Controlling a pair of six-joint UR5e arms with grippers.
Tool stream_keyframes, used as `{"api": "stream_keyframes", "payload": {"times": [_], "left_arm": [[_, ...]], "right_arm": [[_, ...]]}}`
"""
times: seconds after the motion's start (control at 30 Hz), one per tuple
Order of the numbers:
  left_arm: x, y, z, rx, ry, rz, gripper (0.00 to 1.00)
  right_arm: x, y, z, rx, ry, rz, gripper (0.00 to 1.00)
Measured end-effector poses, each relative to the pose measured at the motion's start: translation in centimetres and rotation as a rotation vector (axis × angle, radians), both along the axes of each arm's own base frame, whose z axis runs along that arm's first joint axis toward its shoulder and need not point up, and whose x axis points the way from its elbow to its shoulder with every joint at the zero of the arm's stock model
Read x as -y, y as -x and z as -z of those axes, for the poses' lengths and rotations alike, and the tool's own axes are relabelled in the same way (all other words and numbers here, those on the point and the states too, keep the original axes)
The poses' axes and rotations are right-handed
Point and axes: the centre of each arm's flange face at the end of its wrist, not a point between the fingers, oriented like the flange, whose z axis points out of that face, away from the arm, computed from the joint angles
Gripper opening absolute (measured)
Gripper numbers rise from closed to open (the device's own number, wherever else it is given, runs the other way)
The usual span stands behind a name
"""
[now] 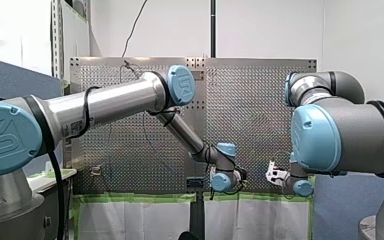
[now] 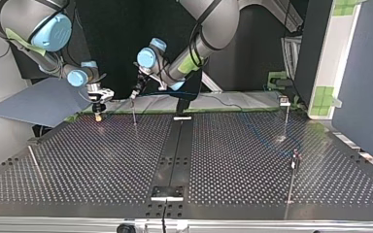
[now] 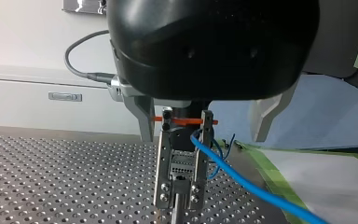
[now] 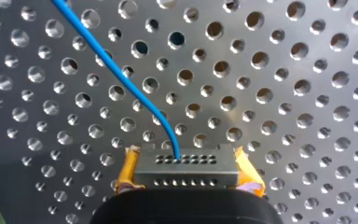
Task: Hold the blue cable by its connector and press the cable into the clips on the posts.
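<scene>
In the right wrist view my right gripper is shut on the grey connector, a yellow pad on each side of it. The blue cable leaves the connector's face and runs ahead over the perforated table. In the left wrist view my left gripper stands open, with its metal fingers wide on either side of a clip on a post. The blue cable passes through this clip and trails off to one side. At the top view's far left, my right gripper hangs beside my left gripper.
Other thin posts stand on the table in the top view: one at the far right with a clip, one nearer at the right. A dark rail runs down the table's middle. Green-taped paper lines the far edge.
</scene>
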Motion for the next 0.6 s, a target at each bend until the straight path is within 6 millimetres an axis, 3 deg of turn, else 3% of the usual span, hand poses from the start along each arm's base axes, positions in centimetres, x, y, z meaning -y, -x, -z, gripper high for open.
{"api": "stream_keyframes", "payload": {"times": [0.43,0.6], "left_arm": [[-0.05,-0.01,0.0,-0.002,-0.003,-0.001,0.98],[-0.12,0.66,-0.83,-0.003,-0.033,-0.006,0.98]], "right_arm": [[-0.01,0.03,0.06,0.0,-0.001,0.0,0.0],[-0.01,0.04,0.06,0.0,-0.001,0.0,0.0]]}}
